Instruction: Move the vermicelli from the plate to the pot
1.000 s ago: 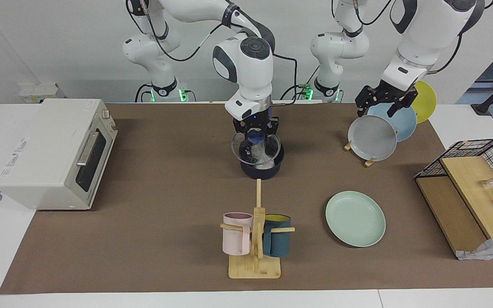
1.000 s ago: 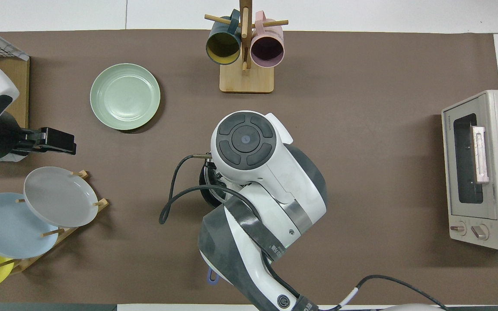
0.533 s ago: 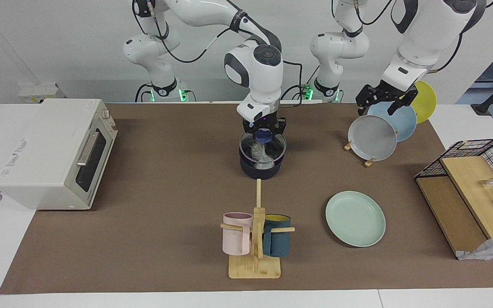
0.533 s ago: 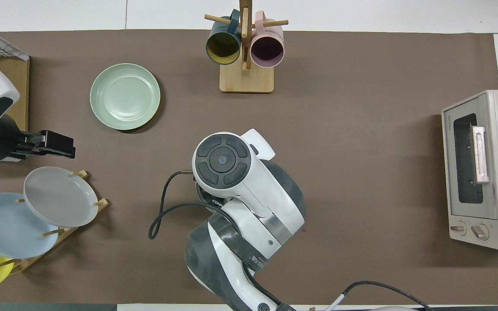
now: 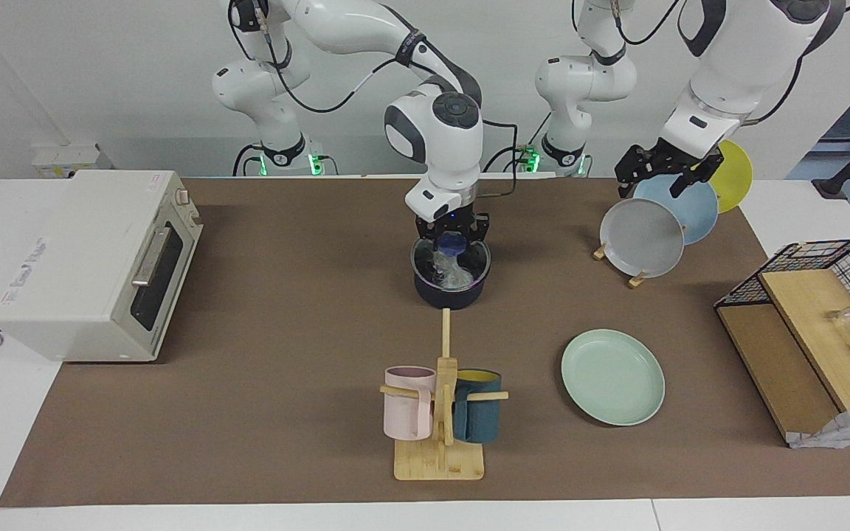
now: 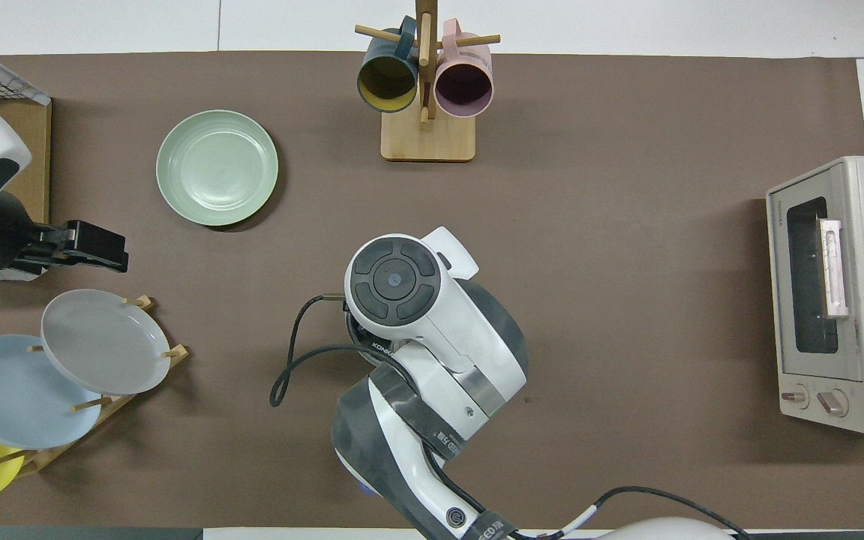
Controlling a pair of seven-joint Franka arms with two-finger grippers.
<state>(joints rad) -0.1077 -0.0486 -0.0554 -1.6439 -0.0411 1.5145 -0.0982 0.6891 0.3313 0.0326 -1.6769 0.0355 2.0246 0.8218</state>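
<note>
- Lowered since a second ago, the glass lid (image 5: 451, 259) now sits on the pot (image 5: 448, 291), covering the vermicelli (image 5: 450, 274).
- Right gripper (image 5: 451, 237) stays clamped on its knob to seat it.
- Left gripper (image 5: 655, 174) waits wide open and empty above the plate rack (image 5: 635, 279).
- The plate (image 5: 612, 377) lies bare, so transfer looks complete.

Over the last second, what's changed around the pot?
The right tool, shut on the knob of the glass lid, has lowered the lid from a tilt above the pot to lie flat on its rim, with the vermicelli showing inside. The plate is bare as before, and the left tool still waits over the plate rack.
</note>
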